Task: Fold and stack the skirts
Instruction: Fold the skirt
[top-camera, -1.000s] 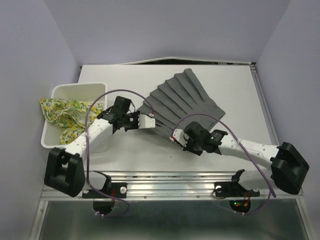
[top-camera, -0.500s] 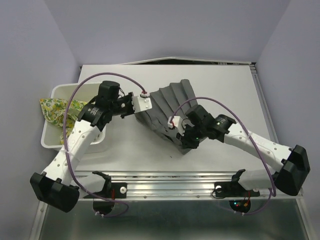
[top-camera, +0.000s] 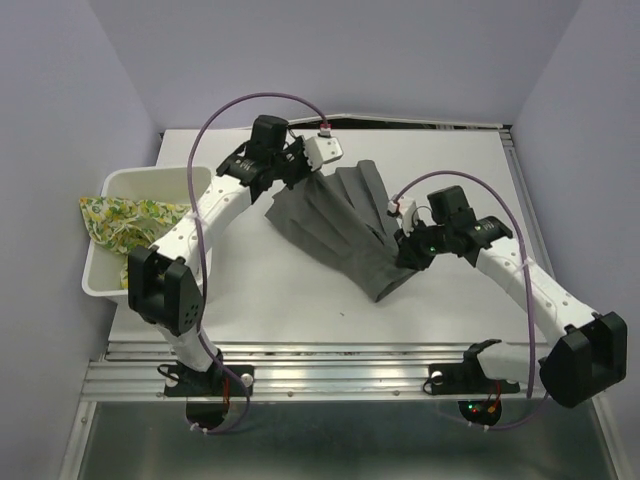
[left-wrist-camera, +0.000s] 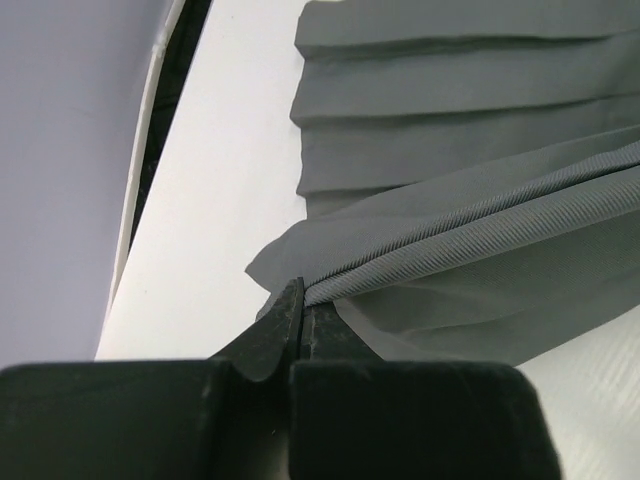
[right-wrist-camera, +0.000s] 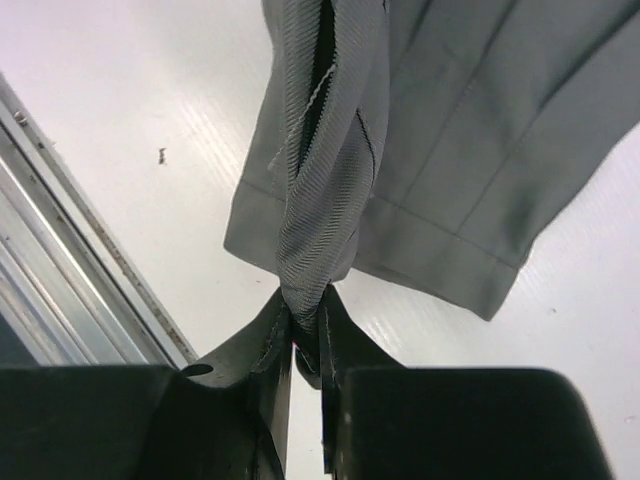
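Nearest, the metal rail (top-camera: 330, 360) runs along the front edge of the white table (top-camera: 260, 300). Just beyond it on the right, the right gripper (top-camera: 407, 250) has its 2 fingers clamped on a bunched fold of the grey skirt (top-camera: 335, 225). The right wrist view shows the fingers (right-wrist-camera: 255, 345) pinching a twisted roll of ribbed cloth, with a flat pleated layer lying on the table beneath it. The grey skirt sits mid-table, stretched as a band between the 2 grippers, its near corner resting on the surface and its pleats running lengthwise. To the left, the white basket (top-camera: 150, 178) stands at the table's left edge. The lemon-print skirt (top-camera: 125, 225) is heaped in it and spills over its left wall. Farthest back, the left gripper (top-camera: 303, 172) is closed tight on the grey skirt's far corner. In the left wrist view its fingers (left-wrist-camera: 270, 335) press together on a thin ribbed edge, holding it well above the table, with the pleated layer hanging down from it
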